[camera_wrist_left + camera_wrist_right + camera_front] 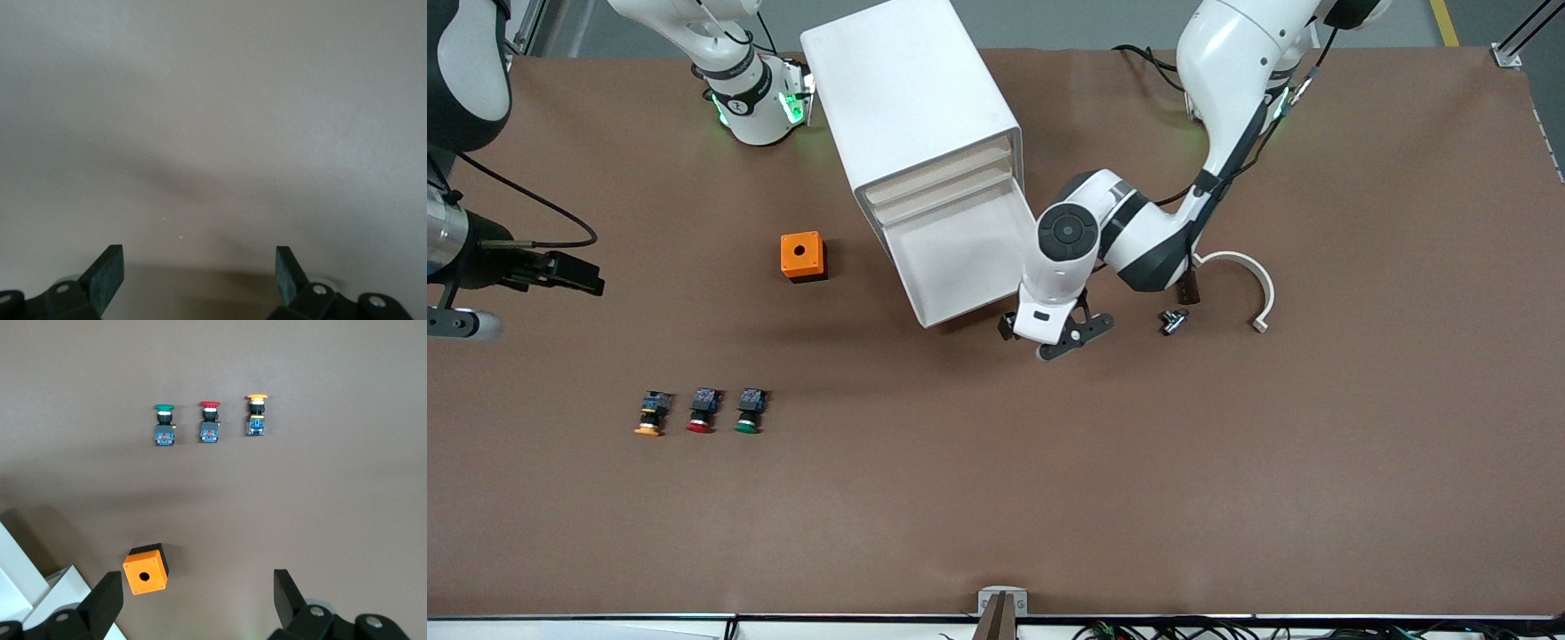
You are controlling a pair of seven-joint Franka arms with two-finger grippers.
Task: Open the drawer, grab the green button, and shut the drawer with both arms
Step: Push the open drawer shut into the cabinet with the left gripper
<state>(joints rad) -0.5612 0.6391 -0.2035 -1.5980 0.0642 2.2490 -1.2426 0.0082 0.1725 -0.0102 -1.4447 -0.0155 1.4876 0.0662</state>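
Drawer [969,258] sits pulled out of the white cabinet [911,107], centre of front view, white tray, looks empty; my left gripper [1060,338] is just beside its front corner, jaws wide, holding nothing. Right gripper [193,600] left of the orange box [803,256] in front view, open, empty. Next I'd grab the green-capped button [749,412] lower left, squarely by its black body
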